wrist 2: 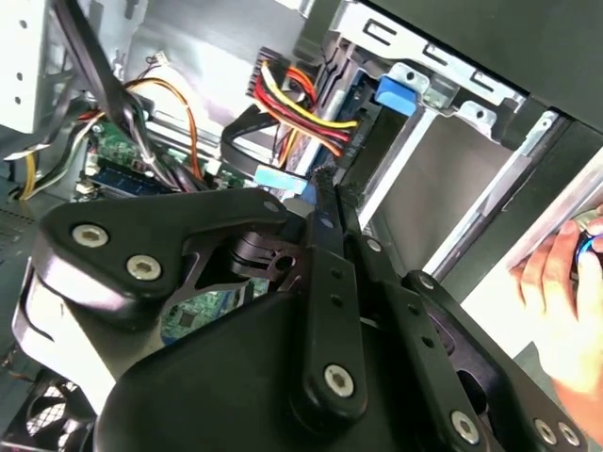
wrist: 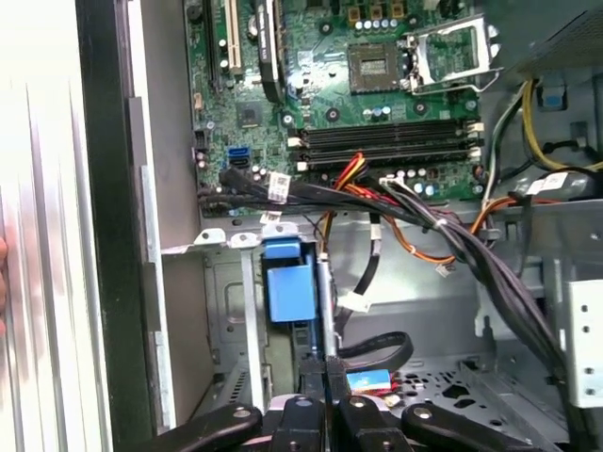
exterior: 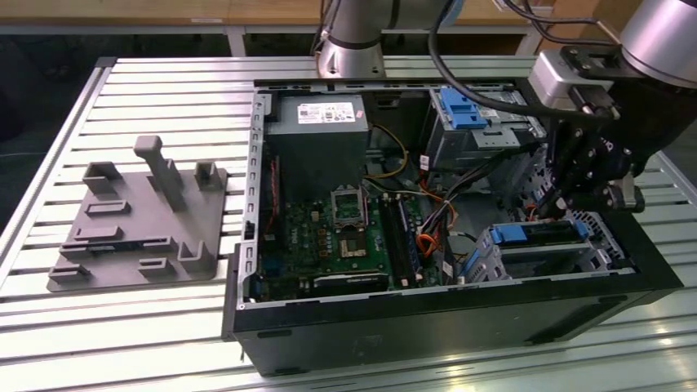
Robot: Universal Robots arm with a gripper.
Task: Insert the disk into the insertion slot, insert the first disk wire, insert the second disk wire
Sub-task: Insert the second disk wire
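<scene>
Disk (exterior: 541,234) sits in the insertion slot (exterior: 566,253), lower right of the exterior view, so wire step is in hand. Fingers (wrist: 327,400) pinched closed on a thin cable end; next needs alignment with the disk's connector.

My arm (exterior: 354,33) is silver-grey tubing trailing black cables; its black gripper (wrist 2: 325,202) has jointed links studded with silver screws.

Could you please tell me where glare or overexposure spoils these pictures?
In the exterior view, the ribbed metal table shines brightly near the front edge; in the first wrist view, that table is blown out white; in the second wrist view, a pale metal panel washes out.
</scene>
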